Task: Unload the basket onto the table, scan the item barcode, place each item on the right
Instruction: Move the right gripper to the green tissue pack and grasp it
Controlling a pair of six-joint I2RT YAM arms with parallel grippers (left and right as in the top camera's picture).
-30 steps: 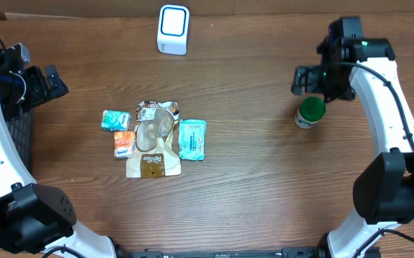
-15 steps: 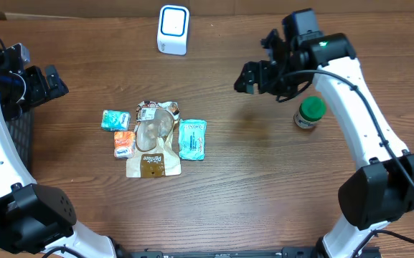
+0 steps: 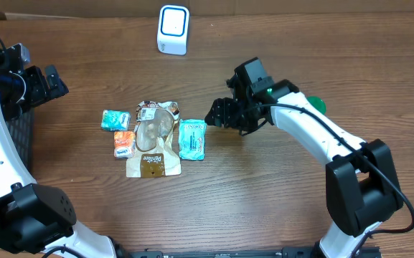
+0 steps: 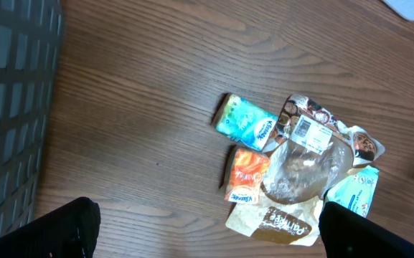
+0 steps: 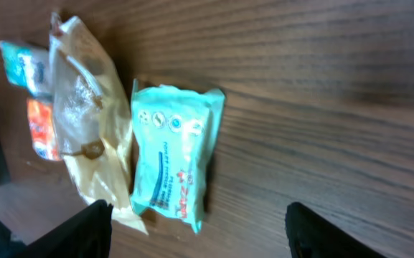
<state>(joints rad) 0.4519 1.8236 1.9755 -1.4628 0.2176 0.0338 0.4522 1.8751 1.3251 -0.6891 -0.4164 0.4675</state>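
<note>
Brown wood-grain table (image 3: 264, 208) holds the flat teal plastic packet (image 3: 191, 138), label up; right gripper (image 3: 217, 115), fingers spread and empty, has swung in from well right of it to just beside its upper right corner, so pickup looks next; left gripper (image 3: 52, 83), spread, idles far left.

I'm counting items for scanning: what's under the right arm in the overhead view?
A green lid shows at the far edge of the right arm. The rest of that container is covered by the arm, so its body and label cannot be seen.
</note>
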